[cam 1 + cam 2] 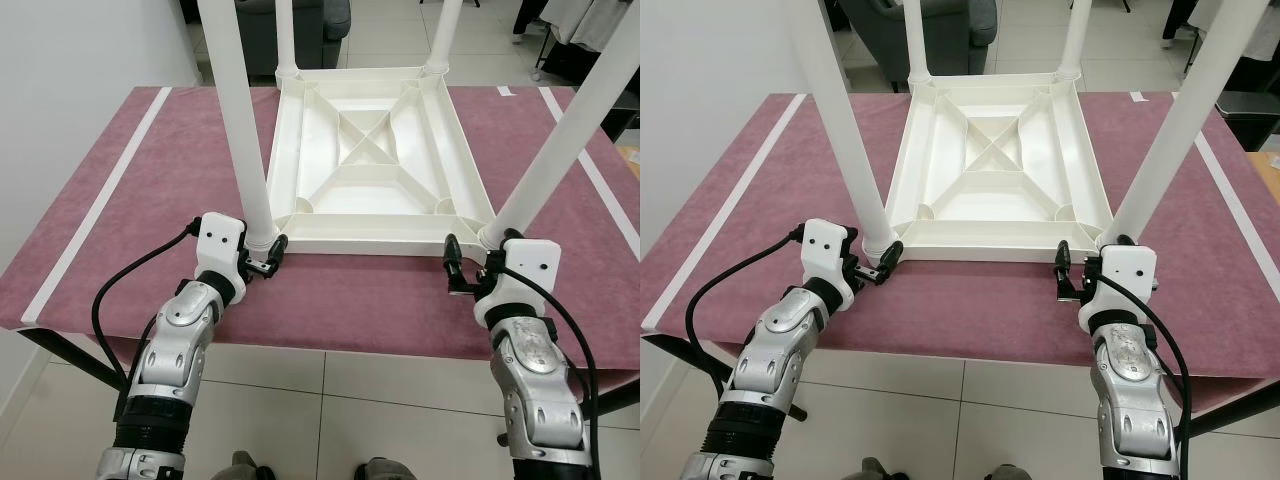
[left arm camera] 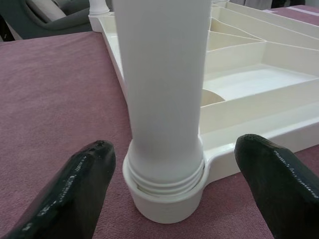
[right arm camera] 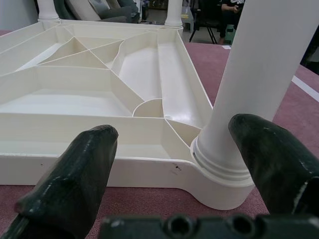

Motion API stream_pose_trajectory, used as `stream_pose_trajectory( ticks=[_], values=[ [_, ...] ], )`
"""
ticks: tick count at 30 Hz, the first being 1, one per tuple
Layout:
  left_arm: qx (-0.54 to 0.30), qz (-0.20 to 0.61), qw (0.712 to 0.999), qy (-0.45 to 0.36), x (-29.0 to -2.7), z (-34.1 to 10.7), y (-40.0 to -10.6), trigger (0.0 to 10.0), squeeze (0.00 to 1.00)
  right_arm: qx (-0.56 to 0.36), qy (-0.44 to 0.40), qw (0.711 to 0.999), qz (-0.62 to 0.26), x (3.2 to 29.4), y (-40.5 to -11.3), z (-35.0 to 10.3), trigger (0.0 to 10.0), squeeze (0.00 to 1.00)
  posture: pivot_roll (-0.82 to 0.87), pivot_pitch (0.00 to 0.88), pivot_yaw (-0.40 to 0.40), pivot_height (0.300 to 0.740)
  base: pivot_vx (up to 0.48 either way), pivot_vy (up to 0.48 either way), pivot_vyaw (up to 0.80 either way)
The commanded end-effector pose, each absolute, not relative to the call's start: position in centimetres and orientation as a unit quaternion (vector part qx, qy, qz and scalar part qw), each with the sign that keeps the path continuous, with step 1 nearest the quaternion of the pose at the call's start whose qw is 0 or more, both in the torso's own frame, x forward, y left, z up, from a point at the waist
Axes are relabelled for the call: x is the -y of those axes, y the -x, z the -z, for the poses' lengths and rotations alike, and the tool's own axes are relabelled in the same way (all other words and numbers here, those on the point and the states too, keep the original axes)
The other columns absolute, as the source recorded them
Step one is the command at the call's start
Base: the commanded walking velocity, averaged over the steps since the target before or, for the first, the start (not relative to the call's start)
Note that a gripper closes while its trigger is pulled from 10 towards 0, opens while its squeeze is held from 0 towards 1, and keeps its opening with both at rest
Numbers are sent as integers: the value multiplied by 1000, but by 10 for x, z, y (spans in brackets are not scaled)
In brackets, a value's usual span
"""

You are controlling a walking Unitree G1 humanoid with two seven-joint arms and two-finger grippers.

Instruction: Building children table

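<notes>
A white plastic children's table (image 1: pixel 375 150) lies upside down on a maroon-covered worktable (image 1: pixel 150 200), with all its legs standing up from the corner sockets. My left gripper (image 1: pixel 270 256) is open at the base of the near left leg (image 1: pixel 245 150). In the left wrist view, its fingers (image 2: pixel 75 189) stand on either side of that leg (image 2: pixel 164 89) without touching it. My right gripper (image 1: pixel 453 268) is open just in front of the near right corner. In the right wrist view, the near right leg (image 3: pixel 259 79) stands close to one of its fingers (image 3: pixel 75 174).
White tape stripes (image 1: pixel 105 195) run along the cloth on both sides. The worktable's front edge (image 1: pixel 330 345) is just under my wrists, with tiled floor below. A grey sofa (image 1: pixel 300 30) stands behind the table.
</notes>
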State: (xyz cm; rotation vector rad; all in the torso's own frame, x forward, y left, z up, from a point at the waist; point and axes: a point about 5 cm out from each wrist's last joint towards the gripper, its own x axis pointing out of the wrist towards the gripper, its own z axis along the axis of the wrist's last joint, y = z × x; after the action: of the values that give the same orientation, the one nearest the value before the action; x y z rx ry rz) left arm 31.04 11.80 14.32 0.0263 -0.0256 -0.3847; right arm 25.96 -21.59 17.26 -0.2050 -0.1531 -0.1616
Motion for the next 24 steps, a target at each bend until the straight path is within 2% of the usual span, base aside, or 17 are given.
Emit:
stream_pose_trajectory(
  ticks=[1,9,20,22,23,24],
  values=[
    [9,158,987,-12,-124,-141,-311,10000,0,80,111,988,74,214,-262,-174,10000,0,-137,109,88,740,0,0,0],
    [3,170,985,-2,-116,-137,-297,10000,0,82,149,984,42,203,-256,-173,10000,0,-128,111,91,740,0,0,0],
    [-5,179,983,29,-111,-137,-289,10000,0,77,188,979,25,203,-250,-167,10000,0,-122,108,94,740,0,0,0],
    [-23,181,977,112,-105,-140,-284,10000,0,89,217,972,14,199,-252,-170,10000,0,-116,105,98,740,0,0,0],
    [-23,181,977,112,-105,-140,-284,10000,0,89,217,972,14,199,-252,-170,10000,0,-116,105,98,740,0,0,0],
    [-30,178,972,149,-103,-142,-283,10000,0,96,231,968,11,198,-253,-172,10000,0,-115,104,99,740,0,0,0]
  ],
)
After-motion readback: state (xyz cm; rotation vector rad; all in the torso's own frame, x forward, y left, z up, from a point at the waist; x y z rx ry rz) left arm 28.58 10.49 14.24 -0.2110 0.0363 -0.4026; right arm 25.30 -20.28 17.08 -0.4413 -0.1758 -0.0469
